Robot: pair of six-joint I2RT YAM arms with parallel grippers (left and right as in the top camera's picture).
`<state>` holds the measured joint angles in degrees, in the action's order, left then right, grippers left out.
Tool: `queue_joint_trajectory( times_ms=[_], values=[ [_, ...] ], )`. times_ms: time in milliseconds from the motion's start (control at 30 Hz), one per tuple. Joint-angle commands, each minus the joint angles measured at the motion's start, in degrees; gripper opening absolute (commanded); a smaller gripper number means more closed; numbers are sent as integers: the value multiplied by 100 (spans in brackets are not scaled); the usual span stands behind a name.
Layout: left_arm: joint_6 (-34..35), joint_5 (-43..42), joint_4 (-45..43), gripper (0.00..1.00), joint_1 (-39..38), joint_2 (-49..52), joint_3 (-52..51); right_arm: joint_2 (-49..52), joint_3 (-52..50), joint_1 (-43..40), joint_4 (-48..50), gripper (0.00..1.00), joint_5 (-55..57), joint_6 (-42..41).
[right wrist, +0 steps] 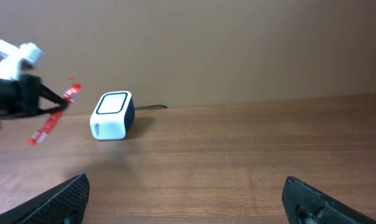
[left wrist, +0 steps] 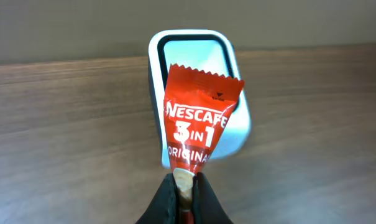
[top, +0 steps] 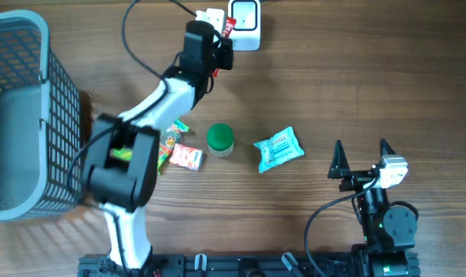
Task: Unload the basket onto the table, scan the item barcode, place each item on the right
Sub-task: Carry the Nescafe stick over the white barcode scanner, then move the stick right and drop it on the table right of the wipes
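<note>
Grey basket (top: 17,115) is at far left, not in play.

Left hand (left wrist: 183,183) is pinched shut on the middle of the red Nescafé sachet (left wrist: 200,118). It holds the sachet in the air, tilted, near the white scanner (left wrist: 191,50) at the far edge of the table (top: 417,85). Right wrist view shows a gap between them.

The printed front faces the wrist camera, so the back faces the scanner side. Can't tell where the barcode is.

My read on the step:
- Bring the sachet over the window, flat and square to it, then pause.
- No read: change the tilt or roll the wrist to show the other face.
- The grip is around the middle and the sachet may flop, so move slowly.

Candy packs (top: 182,154), green-lidded jar (top: 219,138) and blue packet (top: 279,148) lie mid-table, well apart from the scanner.

Right hand (top: 361,148) has jaws wide and empty, near the right edge. Leave it parked.
</note>
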<state>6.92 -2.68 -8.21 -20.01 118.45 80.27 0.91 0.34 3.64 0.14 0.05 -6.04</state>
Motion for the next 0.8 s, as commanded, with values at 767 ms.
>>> queue_joint_trajectory(
  times_ms=[767],
  values=[
    [-817,516,809,4,-254,1670,2385,-11,-4,4,20,99,-46,-37]
  ],
)
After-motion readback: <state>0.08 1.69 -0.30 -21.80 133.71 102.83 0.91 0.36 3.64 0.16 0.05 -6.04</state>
